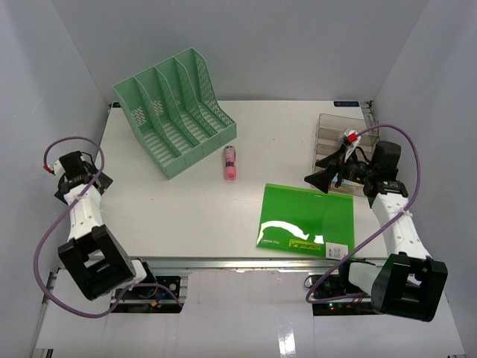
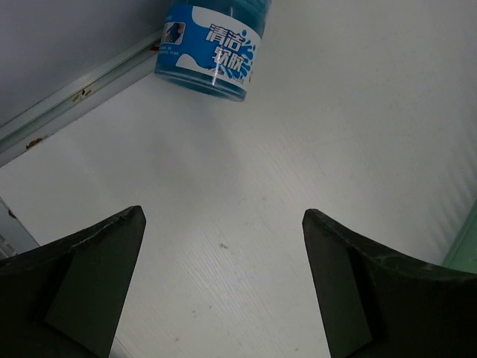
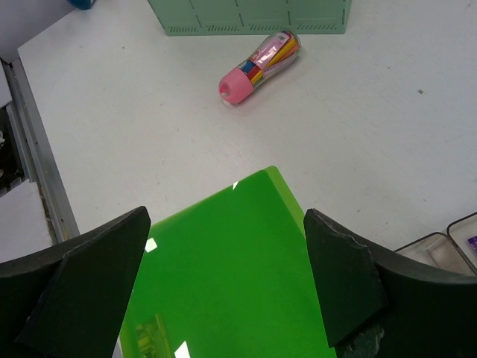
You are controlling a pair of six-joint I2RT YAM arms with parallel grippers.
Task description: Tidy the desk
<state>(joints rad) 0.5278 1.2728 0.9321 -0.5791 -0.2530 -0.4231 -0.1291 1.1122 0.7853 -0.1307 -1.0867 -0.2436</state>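
— How did the right gripper [image 1: 319,171] stand?
— Jaws spread wide, nothing in them. It hung at the centre right of the overhead frame, over the upper right corner of the green folder [image 1: 307,220].
— Which way did the folder run from it?
— Down and left, flat on the desk [image 1: 186,216], which filled the middle of the frame. The folder's edges lay almost square to the desk's front rail.
— And the left gripper [image 2: 222,215]?
— Fully open too, and empty, at the far left edge, well apart from the folder.
— So which arm?
— The right, I judged. The mint file rack [image 1: 175,112] sat at the upper left, so the folder would have to travel up and left.
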